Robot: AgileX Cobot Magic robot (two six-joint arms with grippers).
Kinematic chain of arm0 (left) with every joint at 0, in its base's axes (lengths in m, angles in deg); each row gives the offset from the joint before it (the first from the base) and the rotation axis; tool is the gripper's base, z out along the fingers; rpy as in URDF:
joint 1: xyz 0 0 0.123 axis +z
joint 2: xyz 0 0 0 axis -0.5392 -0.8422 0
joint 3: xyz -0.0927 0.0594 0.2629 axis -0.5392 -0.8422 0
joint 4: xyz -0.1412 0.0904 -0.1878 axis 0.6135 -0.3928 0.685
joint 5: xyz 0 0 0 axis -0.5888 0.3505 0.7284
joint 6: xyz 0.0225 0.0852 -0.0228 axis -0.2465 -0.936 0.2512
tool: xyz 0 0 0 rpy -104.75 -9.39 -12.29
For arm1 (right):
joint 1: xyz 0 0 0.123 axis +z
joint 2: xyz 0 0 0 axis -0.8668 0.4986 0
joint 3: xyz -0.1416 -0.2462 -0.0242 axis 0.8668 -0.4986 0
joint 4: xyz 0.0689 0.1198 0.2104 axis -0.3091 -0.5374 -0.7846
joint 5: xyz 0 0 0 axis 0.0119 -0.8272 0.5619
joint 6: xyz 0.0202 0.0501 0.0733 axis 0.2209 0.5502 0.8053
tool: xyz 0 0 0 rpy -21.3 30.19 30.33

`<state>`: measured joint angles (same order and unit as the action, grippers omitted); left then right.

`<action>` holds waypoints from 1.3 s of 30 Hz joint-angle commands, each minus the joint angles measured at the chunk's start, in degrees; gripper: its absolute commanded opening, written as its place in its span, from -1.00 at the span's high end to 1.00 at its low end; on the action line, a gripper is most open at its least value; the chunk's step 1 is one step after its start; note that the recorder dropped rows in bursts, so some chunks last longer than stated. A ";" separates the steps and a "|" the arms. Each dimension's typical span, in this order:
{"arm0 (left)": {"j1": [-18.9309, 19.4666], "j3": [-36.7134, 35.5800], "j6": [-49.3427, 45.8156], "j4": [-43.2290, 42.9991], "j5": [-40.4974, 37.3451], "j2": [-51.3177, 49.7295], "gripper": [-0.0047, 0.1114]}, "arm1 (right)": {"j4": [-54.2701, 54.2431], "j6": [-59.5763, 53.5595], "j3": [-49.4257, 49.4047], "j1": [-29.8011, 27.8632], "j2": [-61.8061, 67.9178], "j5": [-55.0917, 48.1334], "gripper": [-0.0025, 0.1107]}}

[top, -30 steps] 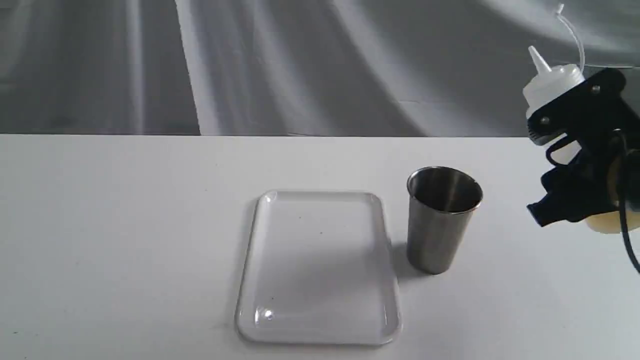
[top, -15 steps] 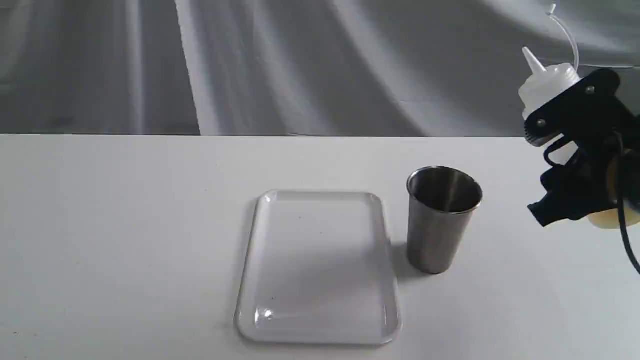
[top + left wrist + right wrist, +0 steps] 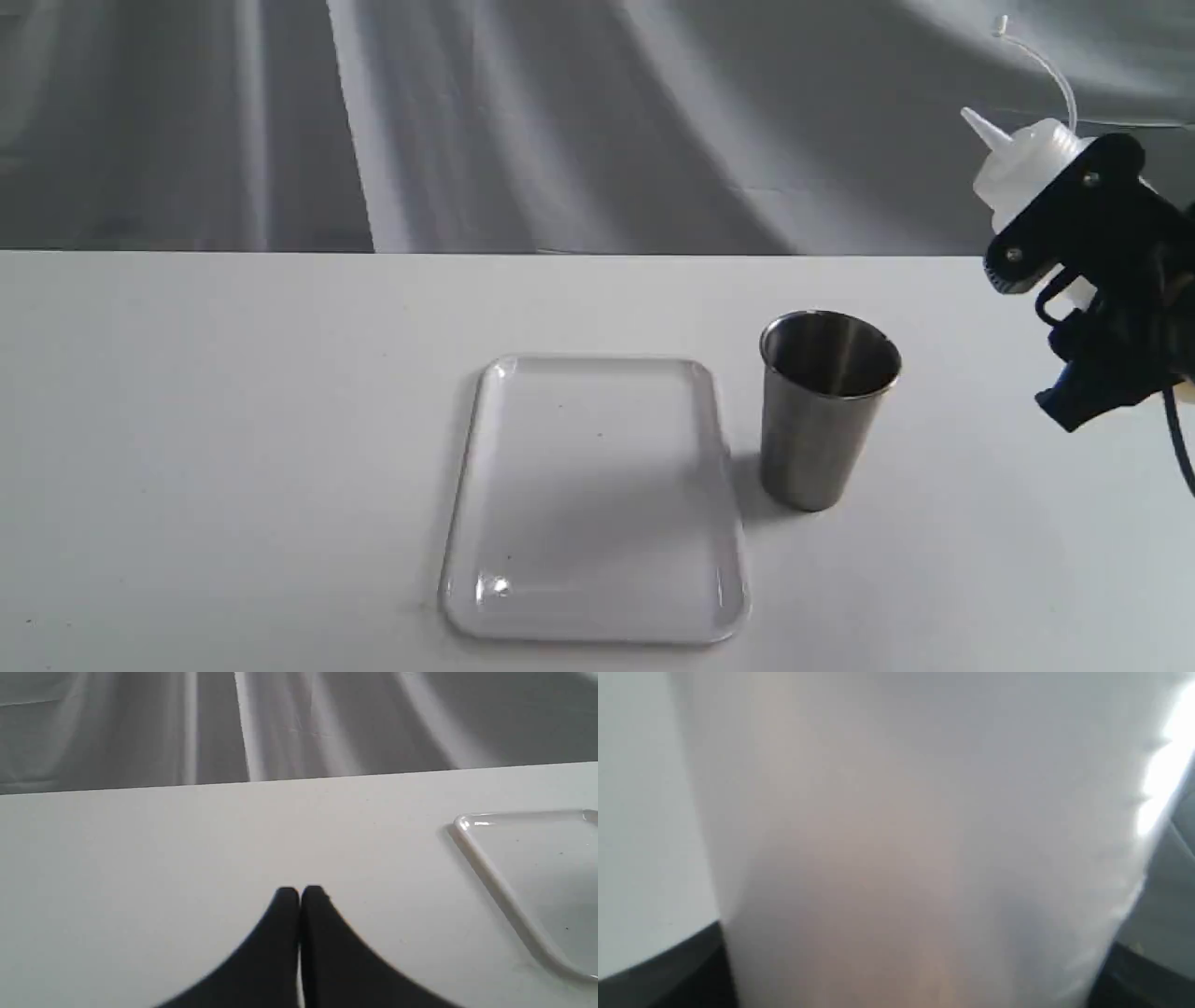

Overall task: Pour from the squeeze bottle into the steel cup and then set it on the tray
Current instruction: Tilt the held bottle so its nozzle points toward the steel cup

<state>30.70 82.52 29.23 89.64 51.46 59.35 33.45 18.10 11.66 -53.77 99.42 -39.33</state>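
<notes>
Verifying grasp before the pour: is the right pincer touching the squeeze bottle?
Touching. Exterior view: the right pincer is clamped around the squeeze bottle, holding it tilted off the table. In the right wrist view, the bottle fills the space between its fingers.

Exterior cam: off the arms, raised, looks down and across the white counter (image 3: pixel 233 420) toward the grey draped backdrop (image 3: pixel 560 121). Mid range, flat white glossy plastic tray (image 3: pixel 594 499) sits lower centre of frame. Left wrist cam: low over the counter, looks out past its black gripper (image 3: pixel 299 892) to the same backdrop; shares one tray corner with exterior. Right wrist cam: right up against the translucent whitish squeeze bottle (image 3: pixel 924 835), blurred, nearly fills the frame; exterior has that bottle at upper right edge.
</notes>
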 commanded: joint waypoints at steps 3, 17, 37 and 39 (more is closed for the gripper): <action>-0.31 -0.25 0.28 -0.04 0.43 0.15 0.92 | 1.50 -5.21 0.28 -0.15 0.30 -2.79 0.96; -0.31 -0.25 0.37 -0.04 0.43 0.15 0.92 | 1.50 -18.77 1.09 1.21 5.67 -4.99 0.96; -0.31 -0.25 0.16 -0.04 0.43 0.15 0.92 | 1.50 -36.24 4.43 3.77 7.63 -9.01 0.96; -0.31 -0.25 0.16 -0.04 0.43 0.15 0.92 | 1.50 -36.51 4.43 3.77 7.63 -9.15 0.96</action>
<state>30.70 82.52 29.23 89.64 51.46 59.35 33.91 -17.72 15.63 -50.07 107.50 -46.89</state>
